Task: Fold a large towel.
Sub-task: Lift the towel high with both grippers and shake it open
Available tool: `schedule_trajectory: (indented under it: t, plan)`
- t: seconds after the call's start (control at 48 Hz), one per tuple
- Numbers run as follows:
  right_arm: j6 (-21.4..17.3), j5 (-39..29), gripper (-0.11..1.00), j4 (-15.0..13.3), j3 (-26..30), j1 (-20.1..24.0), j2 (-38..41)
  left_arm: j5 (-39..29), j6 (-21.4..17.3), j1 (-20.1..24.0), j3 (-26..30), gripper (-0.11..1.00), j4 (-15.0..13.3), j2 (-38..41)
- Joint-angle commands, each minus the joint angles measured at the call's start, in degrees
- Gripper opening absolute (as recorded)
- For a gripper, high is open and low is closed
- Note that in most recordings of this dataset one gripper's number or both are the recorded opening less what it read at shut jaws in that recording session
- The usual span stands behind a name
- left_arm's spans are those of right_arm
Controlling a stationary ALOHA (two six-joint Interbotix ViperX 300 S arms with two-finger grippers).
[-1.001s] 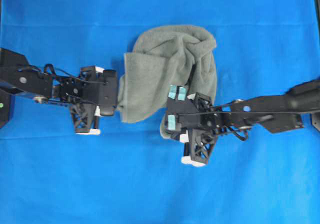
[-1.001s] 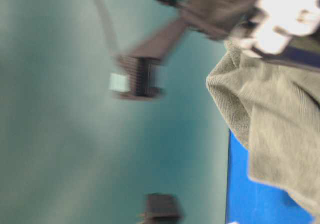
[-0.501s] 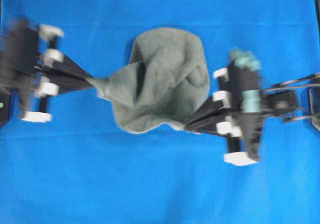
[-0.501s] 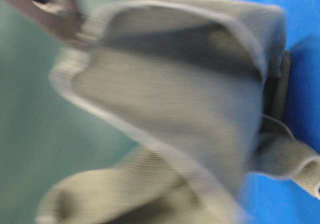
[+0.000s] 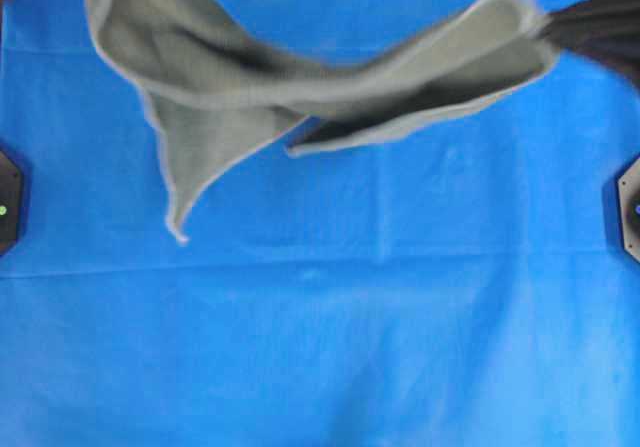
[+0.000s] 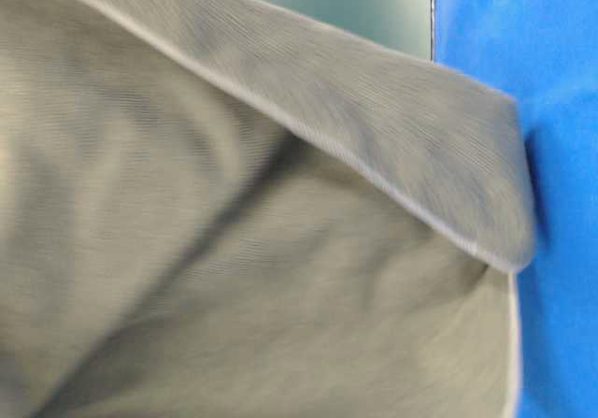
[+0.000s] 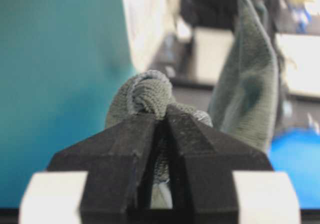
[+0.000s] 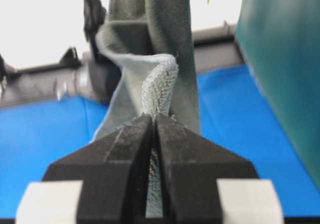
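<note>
Your towel [image 5: 250, 72] is off the bench [image 5: 400, 347] — it hangs stretched across the top of the overhead view, one end running out at the upper left, the other reaching the dark arm [image 5: 600, 27] at the upper right. One corner droops to a point toward the blue cover at left of centre; the cloth is motion-blurred there.

Your left pincer [image 7: 162, 121] is clamped on a bunched, rolled edge of the towel, jaws nearly together with cloth pinched between them; more towel hangs upright just beyond.

Your right pincer [image 8: 152, 126] is likewise clamped on a thin fold of the stitched edge — the cloth rises straight up from the jaws.

In the table-level view the towel fills almost the whole frame, close to the lens and blurred, with blue cover showing only at the right.
</note>
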State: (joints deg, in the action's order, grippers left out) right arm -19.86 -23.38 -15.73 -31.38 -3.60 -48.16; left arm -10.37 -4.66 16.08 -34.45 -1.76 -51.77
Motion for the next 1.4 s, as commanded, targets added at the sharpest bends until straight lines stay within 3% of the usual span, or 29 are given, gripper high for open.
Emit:
schedule_trajectory:
  t: [0.0, 0.188, 0.292, 0.48, 0.584, 0.688, 0.792, 1.147, 1.251, 1.376]
  plan:
    - [-0.2, 1.1, 0.03, 1.0, 3.1, 0.4, -0.9, 1.5, 0.0, -0.1, 3.3, 0.03, 0.0, -0.6]
    - [-1.1, 3.2, 0.03, 5.8, 7.0, 4.3, 0.0, 2.3, 0.2, -3.0, 6.4, 0.03, -0.2, -2.1]
    - [-1.8, 4.8, 0.03, 7.0, 9.2, 8.3, 1.0, 2.5, 1.8, -6.3, 7.4, 0.03, -0.3, -2.6]
    - [-1.9, 11.1, 0.03, 6.8, 10.3, 17.3, 2.7, 2.6, 6.3, -15.3, 7.6, 0.03, -0.3, -3.1]
    - [-1.9, 12.3, 0.03, 6.7, 10.0, 18.3, 3.3, 3.0, 8.1, -19.2, 7.0, 0.03, -0.3, -2.4]
    - [-1.9, 9.7, 0.03, 6.2, 9.9, 17.0, 3.3, 4.3, 9.6, -19.5, 5.8, 0.03, -0.3, -1.8]
    - [-2.1, 4.7, 0.03, 5.6, 9.9, 12.9, 2.6, 5.7, 11.6, -16.5, 3.9, 0.03, -0.3, -1.6]
    - [-7.7, -11.1, 0.03, 5.6, 4.4, -12.0, 4.6, 6.0, 22.1, 8.3, -6.3, 0.03, -0.3, 1.4]
    - [-8.2, -12.8, 0.03, 5.6, 1.5, -16.2, 7.2, 7.3, 24.3, 13.8, -10.5, 0.03, -0.3, 5.3]
    - [-8.2, -13.5, 0.03, 5.4, -2.1, -20.2, 11.1, 11.3, 25.2, 17.2, -14.8, 0.03, -0.3, 10.7]
